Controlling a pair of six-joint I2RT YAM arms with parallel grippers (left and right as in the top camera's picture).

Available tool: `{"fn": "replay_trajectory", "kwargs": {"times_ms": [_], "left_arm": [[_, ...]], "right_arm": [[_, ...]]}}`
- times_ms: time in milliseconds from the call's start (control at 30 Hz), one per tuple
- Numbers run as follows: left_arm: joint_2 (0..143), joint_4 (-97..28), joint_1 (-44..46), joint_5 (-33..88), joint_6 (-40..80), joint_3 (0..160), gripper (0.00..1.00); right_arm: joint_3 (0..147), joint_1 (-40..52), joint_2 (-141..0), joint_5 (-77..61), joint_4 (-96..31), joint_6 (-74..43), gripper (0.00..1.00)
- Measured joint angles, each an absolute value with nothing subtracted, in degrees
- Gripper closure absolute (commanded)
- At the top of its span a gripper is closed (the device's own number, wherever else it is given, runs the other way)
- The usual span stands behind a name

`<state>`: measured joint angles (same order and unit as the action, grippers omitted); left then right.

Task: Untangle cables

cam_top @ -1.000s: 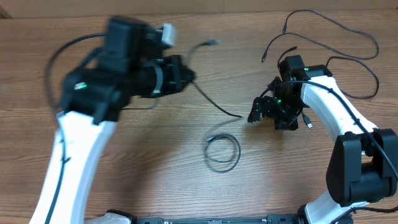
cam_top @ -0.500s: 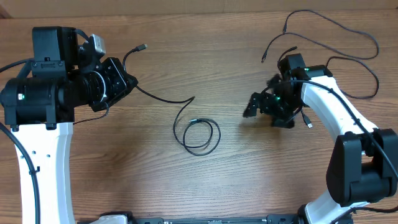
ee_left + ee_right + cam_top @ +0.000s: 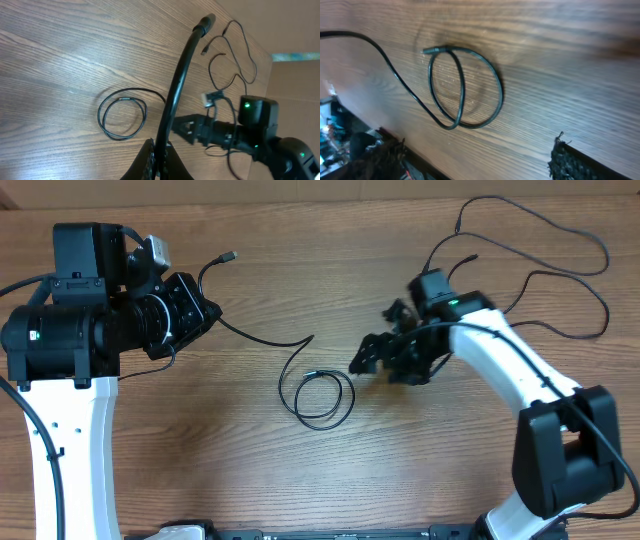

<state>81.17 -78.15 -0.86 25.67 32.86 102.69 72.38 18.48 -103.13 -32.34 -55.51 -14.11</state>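
The wooden tabletop (image 3: pixel 250 470) carries everything. The left claw (image 3: pixel 205 313) is closed tight on a thin black cable (image 3: pixel 176 85). One short end of this cable rises past the fingers to a small plug (image 3: pixel 230 256). The other end trails right across the wood into a flat double loop (image 3: pixel 320 395) near the centre. The right claw (image 3: pixel 378 345) is spread wide just right of that loop, gripping nothing. A long loose cable (image 3: pixel 560 235) sprawls at the far right edge.
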Motion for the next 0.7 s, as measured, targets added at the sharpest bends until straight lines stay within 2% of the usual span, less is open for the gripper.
{"fn": "replay_trajectory", "kwargs": {"times_ms": [67, 233, 367, 533, 700], "left_arm": [[81.17, -78.26, -0.86, 25.67, 32.86, 102.69, 0.96], [81.17, -79.33, -0.86, 25.67, 32.86, 102.69, 0.96], [81.17, -79.77, -0.86, 25.67, 32.86, 102.69, 0.96], [81.17, -79.79, -0.86, 25.67, 32.86, 102.69, 0.96], [81.17, -79.83, -0.86, 25.69, 32.86, 102.69, 0.96]], "right_arm": [[71.85, 21.50, -103.15, -31.00, -53.39, -16.62, 0.15], [71.53, 27.44, -103.13, -24.36, -51.92, -25.80, 0.28], [70.28, 28.34, -103.13, -21.98, -49.41, -30.02, 0.33], [66.87, 30.44, -103.13, -22.39, -43.88, -33.39, 0.34], [64.58, 33.50, -103.15, -22.52, -38.85, -36.58, 0.41]]}}
